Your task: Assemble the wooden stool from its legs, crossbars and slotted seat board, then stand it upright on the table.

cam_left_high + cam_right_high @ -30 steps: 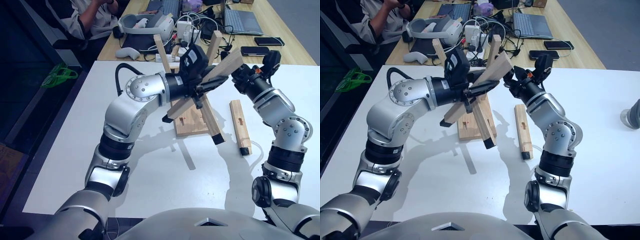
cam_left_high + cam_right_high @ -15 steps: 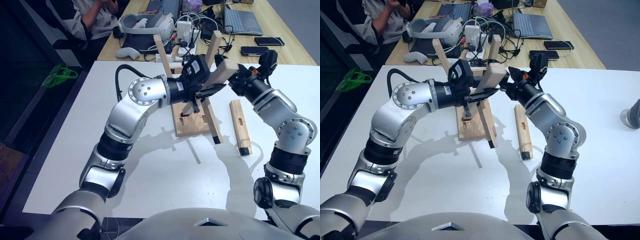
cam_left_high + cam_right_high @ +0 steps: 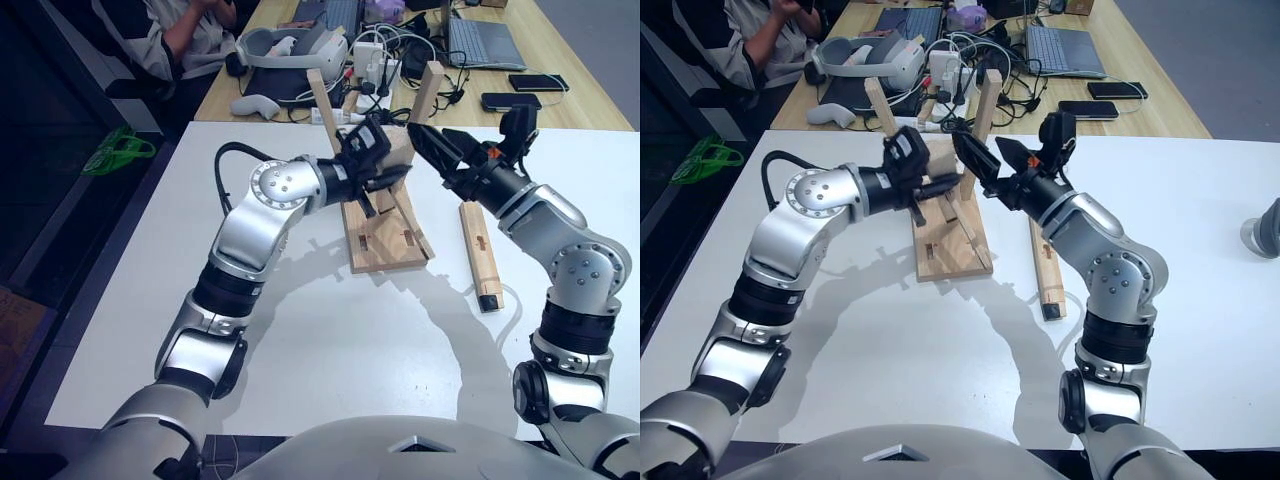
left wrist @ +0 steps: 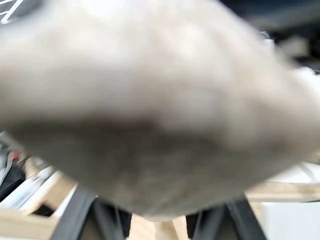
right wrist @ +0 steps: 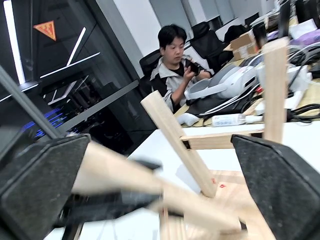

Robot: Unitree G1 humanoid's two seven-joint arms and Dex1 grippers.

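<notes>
My left gripper (image 3: 378,172) is clamped on a wooden leg (image 3: 397,150), well above the near end of the slotted seat board (image 3: 385,248). The board lies flat on the white table (image 3: 330,330). My right gripper (image 3: 430,140) is spread wide with nothing in it, just beside that leg. Two upright legs (image 3: 320,95) rise at the board's far edge, and a loose leg (image 3: 481,255) lies on the table to its right. Behind, a wooden desk (image 3: 565,45) carries a headset (image 3: 290,45), a laptop (image 3: 480,40) and cables.
</notes>
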